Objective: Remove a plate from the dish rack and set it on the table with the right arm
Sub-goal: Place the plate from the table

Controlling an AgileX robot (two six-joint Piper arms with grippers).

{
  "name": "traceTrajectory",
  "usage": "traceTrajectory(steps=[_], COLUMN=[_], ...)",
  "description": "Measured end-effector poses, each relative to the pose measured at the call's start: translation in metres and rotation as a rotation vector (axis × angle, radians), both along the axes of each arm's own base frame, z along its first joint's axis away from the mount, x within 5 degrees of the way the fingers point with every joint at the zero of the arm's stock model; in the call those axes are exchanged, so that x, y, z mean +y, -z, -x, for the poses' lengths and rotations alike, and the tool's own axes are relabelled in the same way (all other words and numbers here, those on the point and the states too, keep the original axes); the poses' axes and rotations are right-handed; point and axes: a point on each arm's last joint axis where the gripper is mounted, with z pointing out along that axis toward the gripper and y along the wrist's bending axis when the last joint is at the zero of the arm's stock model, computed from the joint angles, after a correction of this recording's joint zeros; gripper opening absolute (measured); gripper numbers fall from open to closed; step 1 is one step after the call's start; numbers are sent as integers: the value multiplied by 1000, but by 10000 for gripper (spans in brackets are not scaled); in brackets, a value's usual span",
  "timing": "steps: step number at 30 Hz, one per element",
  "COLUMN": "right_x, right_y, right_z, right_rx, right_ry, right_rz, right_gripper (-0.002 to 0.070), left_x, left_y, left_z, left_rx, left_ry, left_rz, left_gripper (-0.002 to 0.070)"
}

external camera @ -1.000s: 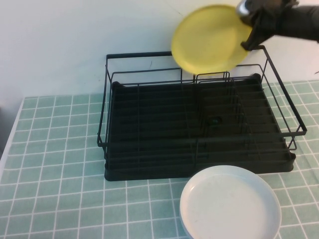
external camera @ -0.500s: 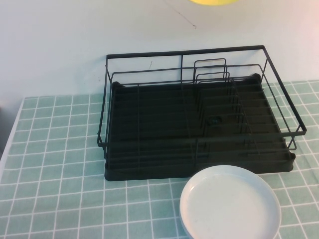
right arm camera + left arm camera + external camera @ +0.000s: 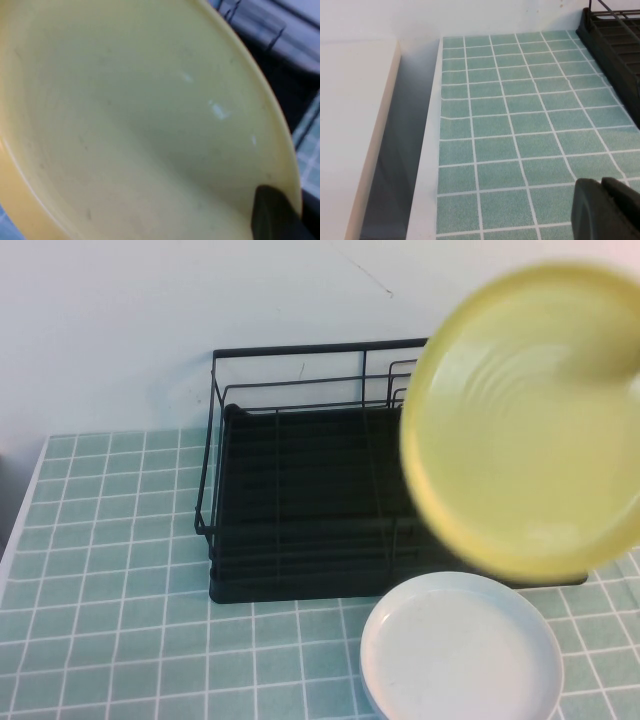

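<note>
The yellow plate (image 3: 530, 430) hangs in the air, large and blurred in the high view, covering the right half of the black dish rack (image 3: 300, 490). Its face fills the right wrist view, where the plate (image 3: 140, 125) is pinched at the rim by my right gripper (image 3: 292, 207), shut on it; one black finger (image 3: 272, 215) lies on the plate's face. The arm itself is outside the high view. My left gripper (image 3: 602, 187) hovers shut and empty over the green tiled table (image 3: 510, 125), left of the rack (image 3: 615, 40).
A white plate (image 3: 460, 655) lies on the table (image 3: 110, 540) just in front of the rack's right half. The table's left edge (image 3: 427, 165) drops off beside a pale surface. A white wall stands behind the rack.
The yellow plate rose from the rack's back right corner, left the top of the view, and now is back, much nearer the camera and lower, over the rack's right side.
</note>
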Motion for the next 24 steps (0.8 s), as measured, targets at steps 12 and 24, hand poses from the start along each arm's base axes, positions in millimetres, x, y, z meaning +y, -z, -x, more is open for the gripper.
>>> traceTrajectory(steps=[12, 24], right_x=[3, 4], right_y=[176, 230], right_z=[18, -3], right_rx=[397, 435], right_ry=[92, 193], right_rz=[-53, -67], right_gripper=[15, 26], left_x=[0, 0], left_y=[0, 0], left_z=[0, 0], left_rx=[0, 0], left_ry=[-1, -1], left_rz=[2, 2], left_gripper=[-3, -3])
